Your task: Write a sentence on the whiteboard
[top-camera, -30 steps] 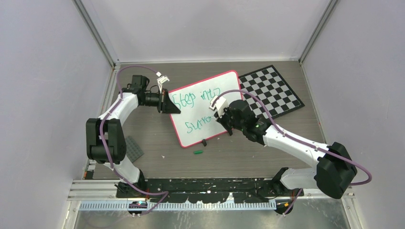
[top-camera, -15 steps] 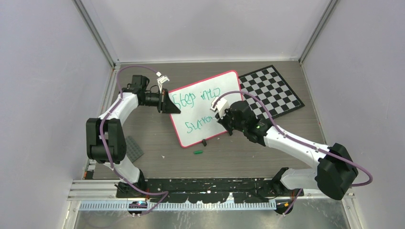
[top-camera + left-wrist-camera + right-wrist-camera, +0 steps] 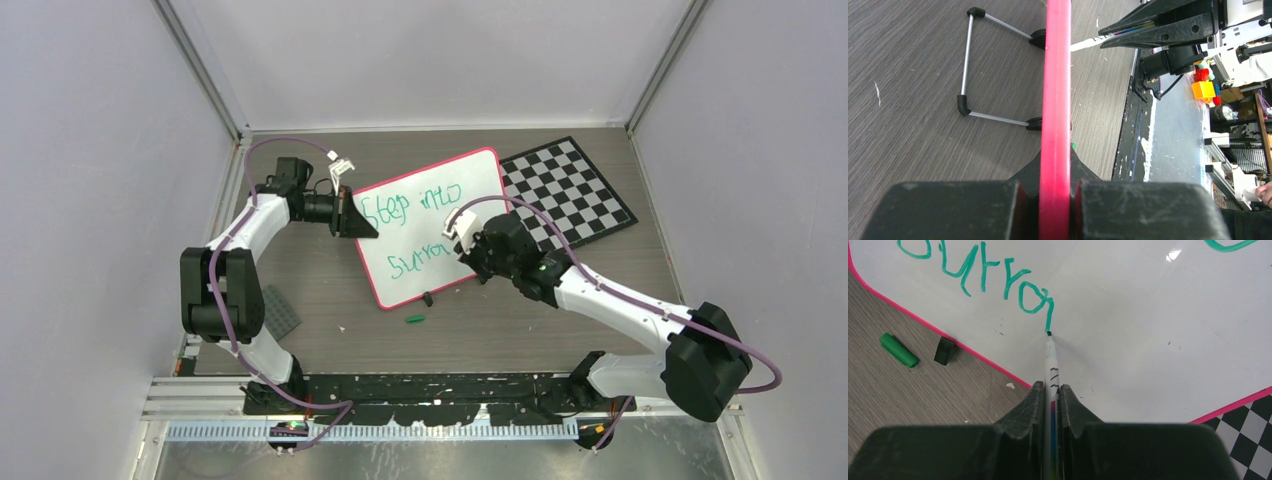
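The whiteboard (image 3: 440,205) with its red-pink rim lies at the table's middle, tilted. Green writing on it reads "Step into" above "surro" (image 3: 415,262). My left gripper (image 3: 352,215) is shut on the board's left rim (image 3: 1056,100), seen edge-on in the left wrist view. My right gripper (image 3: 470,250) is shut on a thin white marker (image 3: 1051,365). The marker's tip (image 3: 1049,333) touches the board at the end of a fresh downstroke after the "o" (image 3: 1030,297). The right arm hides the board's lower right part from above.
A black-and-white checkered board (image 3: 575,190) lies right of the whiteboard. A green marker cap (image 3: 415,319) and a small black clip (image 3: 428,297) sit just below the board's lower edge. A grey plate (image 3: 280,310) lies by the left arm. The board's wire stand (image 3: 968,70) shows underneath.
My right gripper has slid slightly down and toward me along the board, drawing the marker stroke downward. The left gripper and the whiteboard have stayed put.
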{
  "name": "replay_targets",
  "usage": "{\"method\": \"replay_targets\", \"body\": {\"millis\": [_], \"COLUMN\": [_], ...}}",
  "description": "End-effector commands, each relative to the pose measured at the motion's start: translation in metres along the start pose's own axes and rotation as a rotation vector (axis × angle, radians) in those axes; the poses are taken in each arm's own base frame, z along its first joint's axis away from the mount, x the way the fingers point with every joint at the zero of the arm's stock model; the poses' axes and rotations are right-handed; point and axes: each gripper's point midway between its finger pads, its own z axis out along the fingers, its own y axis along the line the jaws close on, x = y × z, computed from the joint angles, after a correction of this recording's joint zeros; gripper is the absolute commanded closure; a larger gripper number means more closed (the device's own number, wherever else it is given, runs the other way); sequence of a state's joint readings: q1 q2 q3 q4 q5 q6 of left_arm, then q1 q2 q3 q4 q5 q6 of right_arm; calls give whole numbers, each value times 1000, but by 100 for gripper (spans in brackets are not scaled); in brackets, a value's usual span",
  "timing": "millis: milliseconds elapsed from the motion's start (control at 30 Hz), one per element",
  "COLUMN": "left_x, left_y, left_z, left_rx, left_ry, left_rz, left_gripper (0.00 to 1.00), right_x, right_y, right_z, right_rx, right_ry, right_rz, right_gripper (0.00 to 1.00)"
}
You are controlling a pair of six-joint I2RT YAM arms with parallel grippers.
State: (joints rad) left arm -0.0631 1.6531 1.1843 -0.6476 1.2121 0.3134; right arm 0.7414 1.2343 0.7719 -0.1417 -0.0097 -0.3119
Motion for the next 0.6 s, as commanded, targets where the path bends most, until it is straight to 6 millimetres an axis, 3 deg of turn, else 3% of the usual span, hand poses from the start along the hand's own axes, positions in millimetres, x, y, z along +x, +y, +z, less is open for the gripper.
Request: {"method": "replay_targets", "body": {"millis": [0,367,567], "left_x": [35,35,35], "left_y": [4,6,7], "left_z": [2,3,3], "left_rx": [-63,-65,-63], "left_ry": [110,110,110], "left_rz": [-142,-144,-146], "left_gripper": [100,100,100], "right_x": [-27,-44,-28], "right_y": [-26,-32,-27], "right_z": [-6,-5,-3], "right_rx": [81,90,74], "right_ry": [-60,-94,-60], "right_rz": [4,18,7], "right_gripper": [100,100,100]}}
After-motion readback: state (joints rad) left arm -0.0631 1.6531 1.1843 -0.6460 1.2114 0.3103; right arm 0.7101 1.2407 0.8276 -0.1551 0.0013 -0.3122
